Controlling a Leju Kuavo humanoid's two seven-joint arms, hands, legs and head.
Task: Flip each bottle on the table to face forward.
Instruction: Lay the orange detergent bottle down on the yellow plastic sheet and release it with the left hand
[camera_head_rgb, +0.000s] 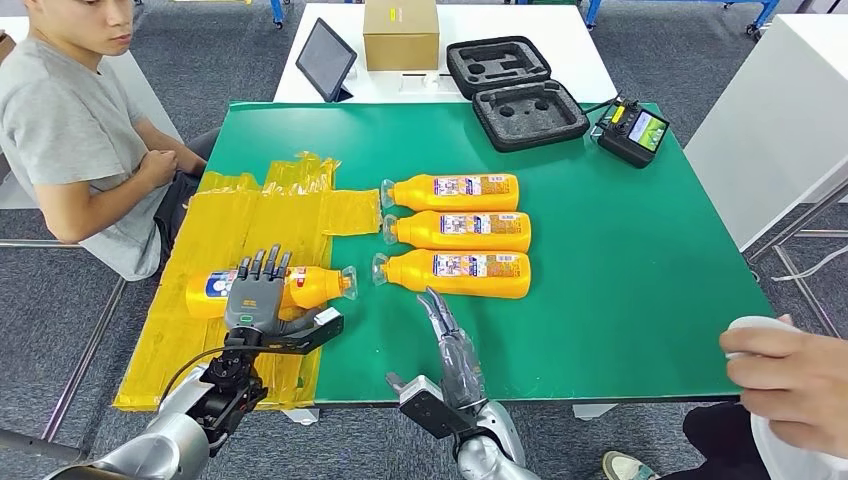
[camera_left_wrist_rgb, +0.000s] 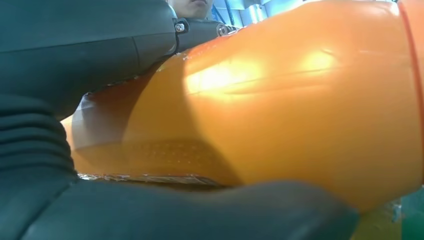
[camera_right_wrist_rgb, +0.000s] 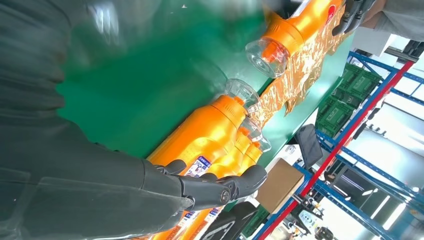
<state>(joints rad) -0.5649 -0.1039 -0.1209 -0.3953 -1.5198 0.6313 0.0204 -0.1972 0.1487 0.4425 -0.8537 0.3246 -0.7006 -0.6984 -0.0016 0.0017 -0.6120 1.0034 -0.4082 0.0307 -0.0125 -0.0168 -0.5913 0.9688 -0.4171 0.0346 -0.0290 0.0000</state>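
nearest the camera, left hand (camera_head_rgb: 254, 292) laid over an orange bottle (camera_head_rgb: 312, 285) lying on its side on yellow plastic sheeting (camera_head_rgb: 240, 225) at the left of the green table (camera_head_rgb: 640, 270), fingers extended across its body, clear cap pointing right. just right of that, right hand (camera_head_rgb: 450, 345) above bare green, fingers extended and apart, grasping nothing. beyond, three orange bottles (camera_head_rgb: 455, 232) lying side by side, labels up, caps toward the sheeting; at far right, a person's hand (camera_head_rgb: 790, 375).
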